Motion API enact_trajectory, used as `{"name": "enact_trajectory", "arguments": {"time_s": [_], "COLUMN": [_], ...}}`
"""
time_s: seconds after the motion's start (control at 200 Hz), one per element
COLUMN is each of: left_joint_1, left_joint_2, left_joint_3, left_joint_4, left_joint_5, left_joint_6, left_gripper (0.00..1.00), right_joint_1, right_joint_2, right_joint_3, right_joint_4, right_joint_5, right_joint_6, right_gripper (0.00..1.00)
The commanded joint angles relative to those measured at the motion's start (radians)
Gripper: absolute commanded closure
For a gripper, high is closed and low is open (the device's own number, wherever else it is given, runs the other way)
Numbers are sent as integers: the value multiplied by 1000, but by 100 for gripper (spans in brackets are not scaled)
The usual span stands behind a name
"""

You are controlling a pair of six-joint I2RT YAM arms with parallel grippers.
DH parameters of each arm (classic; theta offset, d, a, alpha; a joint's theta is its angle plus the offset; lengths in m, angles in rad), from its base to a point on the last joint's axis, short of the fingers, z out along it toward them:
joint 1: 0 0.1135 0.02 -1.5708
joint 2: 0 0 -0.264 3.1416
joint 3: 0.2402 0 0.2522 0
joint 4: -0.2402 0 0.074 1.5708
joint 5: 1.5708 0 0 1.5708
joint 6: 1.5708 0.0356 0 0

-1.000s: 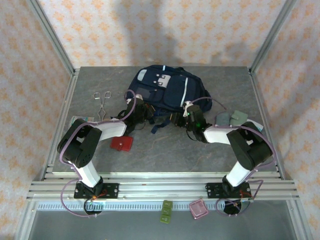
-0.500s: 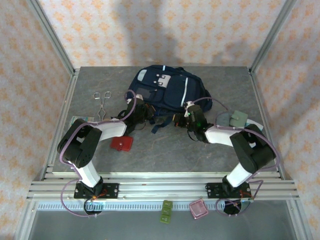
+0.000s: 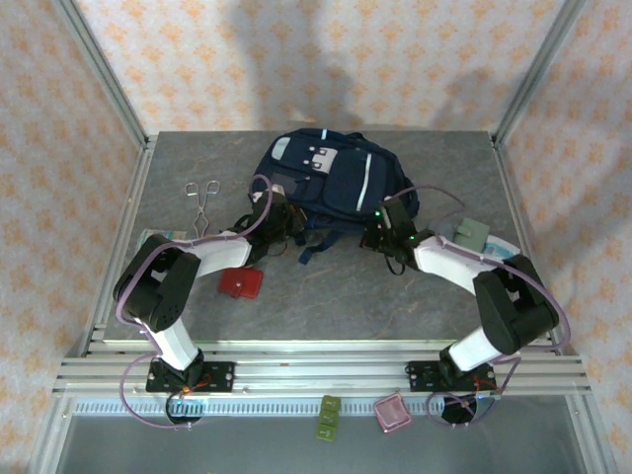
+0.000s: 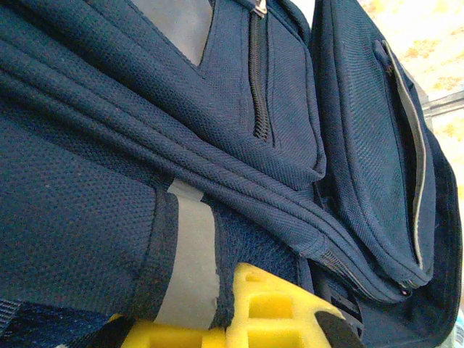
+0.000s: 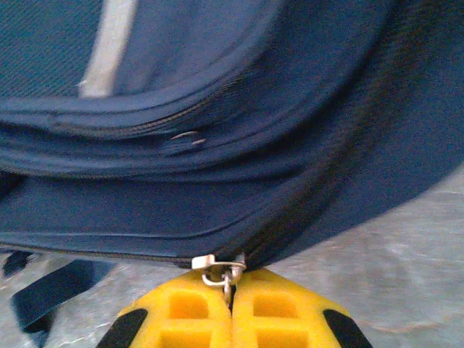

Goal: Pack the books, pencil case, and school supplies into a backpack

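The navy backpack (image 3: 331,178) lies flat at the back middle of the table, with its white-grey stripes and grey panel facing up. My left gripper (image 3: 280,223) is at its near left edge, shut on a fold of fabric carrying a grey stripe (image 4: 190,254). Its yellow fingers (image 4: 279,308) pinch that fold. My right gripper (image 3: 381,231) is at the near right edge, shut on the metal zipper pull (image 5: 217,262) of the backpack (image 5: 217,145). The red square item (image 3: 238,283) lies on the table near the left arm. The books and pencil case are not recognisable from here.
Metal forceps (image 3: 202,197) lie at the back left. A grey-green flat item (image 3: 469,234) rests on a pale blue thing beside the right arm. A teal object (image 3: 156,235) sits at the left edge. Dark straps (image 3: 316,245) trail between the two grippers.
My right gripper has moved to the right along the backpack's near edge with the zipper pull, and its arm has stretched out. The left gripper has held still.
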Motion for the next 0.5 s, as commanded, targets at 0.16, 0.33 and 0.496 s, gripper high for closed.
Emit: {"name": "enact_trajectory", "arguments": {"time_s": [0.16,0.33,0.496], "left_joint_1": [27,39,77], "left_joint_2": [-22,10,72], "left_joint_3": [66,135,240], "left_joint_4": [-40,-77,-112], "left_joint_5": [-131,-155,-164], "left_joint_6": [101,158,205], "left_gripper": [100,100,100], "right_joint_1": [-27,56,128], "right_joint_2": [-82,-101,-74], "right_joint_3": [25,39,68], "right_joint_4": [-225,-246,-188], "right_joint_5": [167,87,-57], "right_joint_6": [-59,-85,-53], "right_gripper": [100,100,100]}}
